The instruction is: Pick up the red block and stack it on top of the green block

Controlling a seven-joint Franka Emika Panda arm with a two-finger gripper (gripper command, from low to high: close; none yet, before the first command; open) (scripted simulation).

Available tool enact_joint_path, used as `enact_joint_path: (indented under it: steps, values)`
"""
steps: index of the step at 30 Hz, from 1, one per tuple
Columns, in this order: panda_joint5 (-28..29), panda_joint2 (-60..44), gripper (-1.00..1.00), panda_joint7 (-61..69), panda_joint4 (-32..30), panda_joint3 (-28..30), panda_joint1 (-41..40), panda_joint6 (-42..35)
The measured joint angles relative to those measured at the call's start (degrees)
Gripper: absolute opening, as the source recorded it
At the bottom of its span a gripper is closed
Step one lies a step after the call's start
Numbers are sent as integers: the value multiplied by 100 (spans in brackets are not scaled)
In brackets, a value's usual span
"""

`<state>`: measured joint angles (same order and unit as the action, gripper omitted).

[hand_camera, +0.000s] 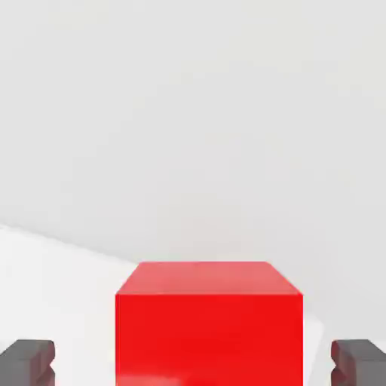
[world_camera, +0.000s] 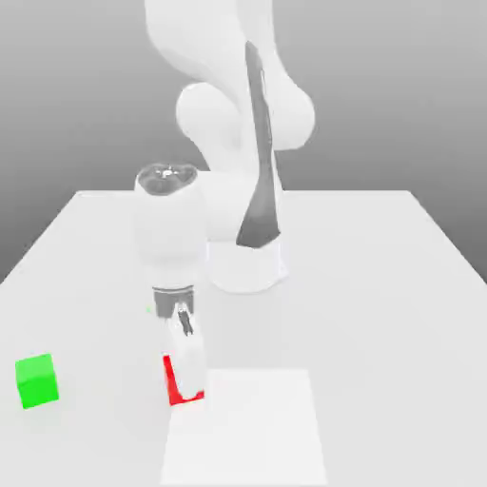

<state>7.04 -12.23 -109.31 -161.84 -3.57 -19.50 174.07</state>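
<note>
End effector (hand_camera: 193, 362) spread wide, fingers (hand_camera: 27, 360) flanking red block (hand_camera: 209, 324) without touching. Green block (world_camera: 37, 380) well apart on counter (world_camera: 380, 285).

- The red block (hand_camera: 209, 324) sits on the white table (hand_camera: 188, 136), one flat face toward the camera and its top face in sight.
- Two dark grey fingertips (hand_camera: 27, 360) flank it, one on each side, each apart from the block's sides.
- The gripper (hand_camera: 196, 362) stands wide, the block between its jaws.
</note>
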Motion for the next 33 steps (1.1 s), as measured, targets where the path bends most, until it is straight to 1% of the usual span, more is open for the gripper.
enact_joint_path:
  steps: [7,12,17,20,26,28,31,32,33]
  values:
    - [1,11,-100,-4,0,-5,-4,3]
    - [-428,680,-100,292,-76,-293,-179,-561]
    - [-761,1390,-100,546,-199,-303,-96,-1169]
    - [-858,1385,-100,478,179,-28,-595,-1544]
    - [-787,966,-100,23,1350,668,-1850,-2302]
    - [-789,656,-100,-25,1507,703,-1921,-2148]
    - [-861,76,-100,12,1574,661,-1954,-1639]
    - [-883,-77,100,28,1583,643,-1965,-1496]
    - [-883,-77,100,28,1583,643,-1965,-1496]
